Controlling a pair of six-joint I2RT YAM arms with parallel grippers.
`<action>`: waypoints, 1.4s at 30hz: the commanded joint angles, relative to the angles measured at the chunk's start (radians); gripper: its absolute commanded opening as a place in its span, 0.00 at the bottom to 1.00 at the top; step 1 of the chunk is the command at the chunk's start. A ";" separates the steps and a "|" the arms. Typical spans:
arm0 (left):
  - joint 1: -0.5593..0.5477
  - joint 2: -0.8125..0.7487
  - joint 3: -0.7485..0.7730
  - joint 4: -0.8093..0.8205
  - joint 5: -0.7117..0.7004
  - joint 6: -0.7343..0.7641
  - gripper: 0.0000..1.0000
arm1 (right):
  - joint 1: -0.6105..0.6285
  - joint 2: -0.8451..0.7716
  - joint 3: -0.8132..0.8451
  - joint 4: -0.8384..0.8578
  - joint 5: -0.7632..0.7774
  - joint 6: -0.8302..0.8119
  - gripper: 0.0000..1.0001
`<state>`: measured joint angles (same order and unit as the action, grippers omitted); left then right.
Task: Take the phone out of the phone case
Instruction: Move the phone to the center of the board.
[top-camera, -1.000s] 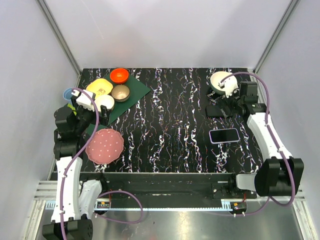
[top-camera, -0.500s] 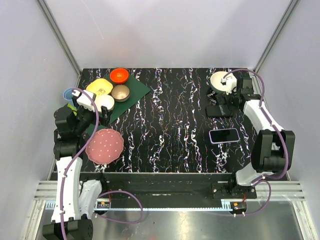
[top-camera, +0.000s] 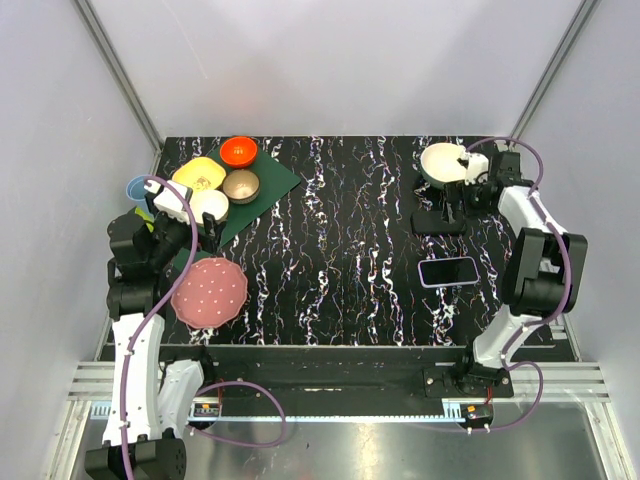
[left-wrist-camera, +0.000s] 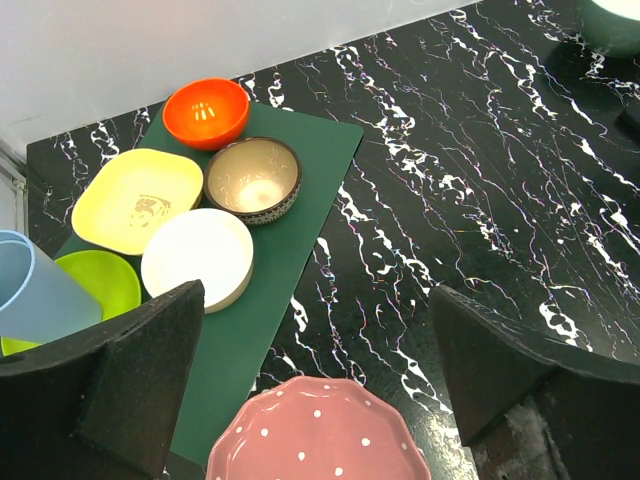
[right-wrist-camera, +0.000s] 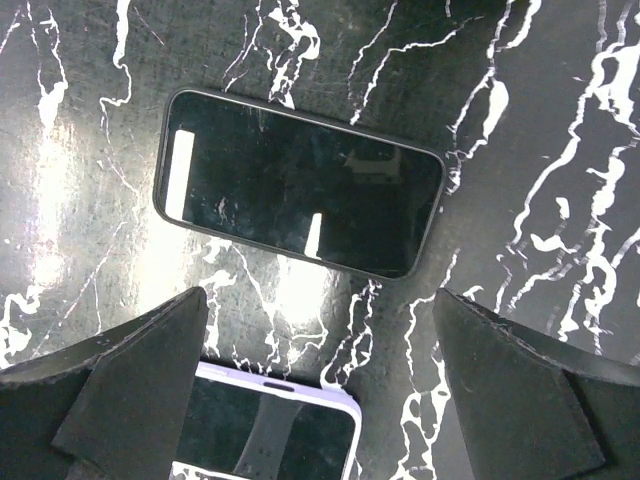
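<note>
A bare black phone (right-wrist-camera: 300, 195) lies flat, screen up, on the black marbled table (top-camera: 350, 230), and it also shows as the phone (top-camera: 440, 221) at the right of the top view. Just nearer lies a lavender-rimmed phone case (top-camera: 447, 271), whose case corner (right-wrist-camera: 270, 425) has a glossy dark face; I cannot tell whether anything sits inside it. My right gripper (top-camera: 453, 203) hovers above both, and this gripper (right-wrist-camera: 320, 300) is open and empty. At the table's left edge, my left gripper (top-camera: 200, 225) is open and empty above a pink plate; in its own view this gripper (left-wrist-camera: 315, 295) holds nothing.
A white bowl (top-camera: 443, 163) stands back right, close to my right wrist. At the left, a green mat (left-wrist-camera: 270, 250) carries orange (left-wrist-camera: 206, 112), brown (left-wrist-camera: 255, 178), yellow (left-wrist-camera: 135, 198) and white (left-wrist-camera: 197, 256) dishes. A blue cup (left-wrist-camera: 30, 295) and pink dotted plate (top-camera: 209, 291) are nearby.
My right arm has folded back toward the right edge, and its wrist has turned and come lower above the phone. Phone, case and left arm have not moved.
</note>
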<state>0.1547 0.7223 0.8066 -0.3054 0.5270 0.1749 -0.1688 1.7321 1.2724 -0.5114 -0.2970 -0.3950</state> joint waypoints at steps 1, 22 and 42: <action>0.006 -0.001 -0.010 0.049 0.027 -0.006 0.99 | -0.034 0.078 0.091 -0.048 -0.141 0.022 1.00; 0.008 0.011 -0.010 0.049 0.039 -0.008 0.99 | -0.084 0.242 0.191 -0.068 -0.125 0.110 1.00; 0.008 0.025 -0.010 0.049 0.047 -0.009 0.99 | -0.077 0.323 0.249 -0.047 -0.076 0.225 1.00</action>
<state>0.1570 0.7441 0.7952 -0.2985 0.5480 0.1749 -0.2489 2.0441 1.4822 -0.5674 -0.3634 -0.1917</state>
